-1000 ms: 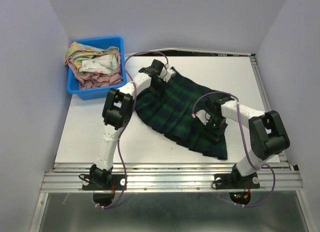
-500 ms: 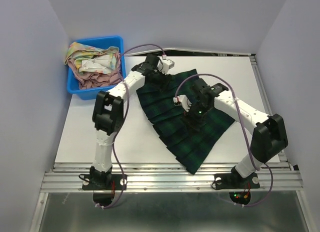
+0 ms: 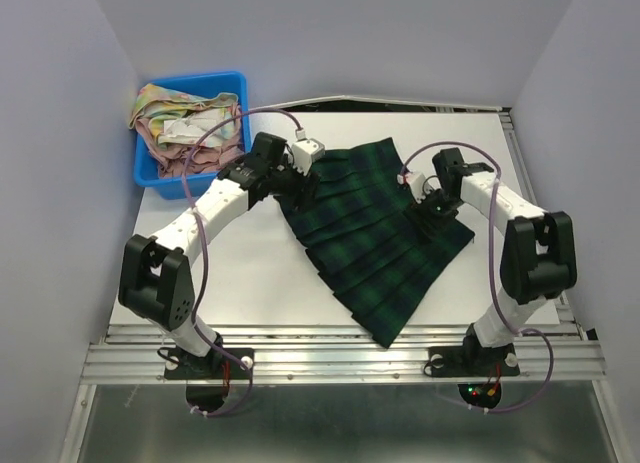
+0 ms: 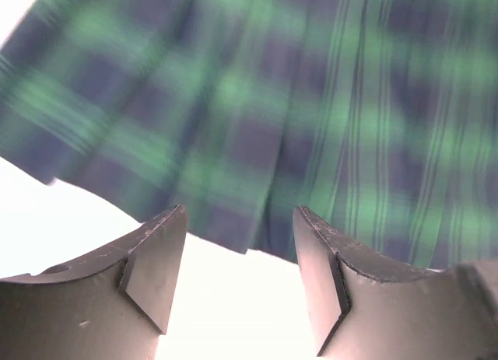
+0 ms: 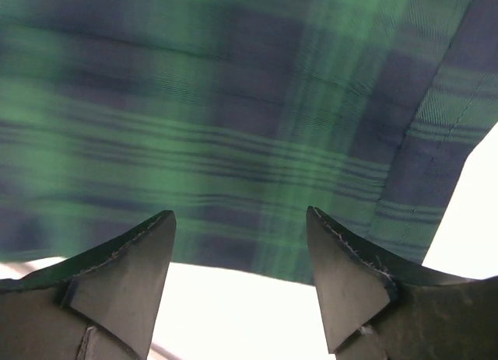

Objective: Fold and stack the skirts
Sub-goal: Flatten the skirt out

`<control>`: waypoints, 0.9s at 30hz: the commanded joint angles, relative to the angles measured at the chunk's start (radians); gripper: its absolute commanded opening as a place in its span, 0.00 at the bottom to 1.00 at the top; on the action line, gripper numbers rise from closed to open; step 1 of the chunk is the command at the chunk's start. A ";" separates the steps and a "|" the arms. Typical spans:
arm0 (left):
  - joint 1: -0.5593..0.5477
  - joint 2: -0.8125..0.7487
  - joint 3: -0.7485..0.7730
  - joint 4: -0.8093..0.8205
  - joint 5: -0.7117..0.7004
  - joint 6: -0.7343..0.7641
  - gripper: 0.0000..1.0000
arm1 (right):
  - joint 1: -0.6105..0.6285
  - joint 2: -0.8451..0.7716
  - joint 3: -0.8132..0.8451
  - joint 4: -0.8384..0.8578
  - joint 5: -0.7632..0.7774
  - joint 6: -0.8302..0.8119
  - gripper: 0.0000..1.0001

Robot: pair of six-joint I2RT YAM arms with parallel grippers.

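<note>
Between the left fingers (image 4: 152, 274), only bare worktop (image 4: 233, 305). They are set well apart and grip nothing. The edge of the plaid skirt (image 4: 311, 127) lies just past the tips, with the pleats running away from them. The right fingers (image 5: 124, 274) are the same: spread, empty, hem just ahead.

Risks, as I judge them:
- Either pair could pinch only the top pleat, so the layers fan out when lifted.
- The tips could scrape the worktop and push the hem away instead of getting under it.
- The skirt lies slantwise between the two pairs, so an uneven lift would give a crooked fold.

The wrist views settle that both gaps are empty and the hem is close; the overhead view does not show this. Only the overhead view shows the whole garment spread flat. It also shows, well beyond the left fingers, the floral skirt (image 3: 190, 123) heaped in the blue bin (image 3: 190, 83), not yet folded.
</note>
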 commanded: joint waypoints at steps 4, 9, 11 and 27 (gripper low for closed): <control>-0.031 -0.076 -0.185 -0.032 0.034 0.016 0.67 | -0.015 0.121 -0.087 0.086 0.188 -0.107 0.64; -0.033 -0.067 -0.194 -0.043 0.025 0.022 0.65 | 0.061 0.128 -0.189 -0.019 0.093 -0.124 0.56; -0.033 -0.044 -0.170 -0.047 0.028 0.025 0.65 | 0.125 0.093 -0.268 -0.045 0.054 -0.112 0.54; -0.037 0.321 -0.008 -0.159 -0.048 0.143 0.52 | 0.356 -0.018 0.055 -0.337 -0.418 -0.020 0.55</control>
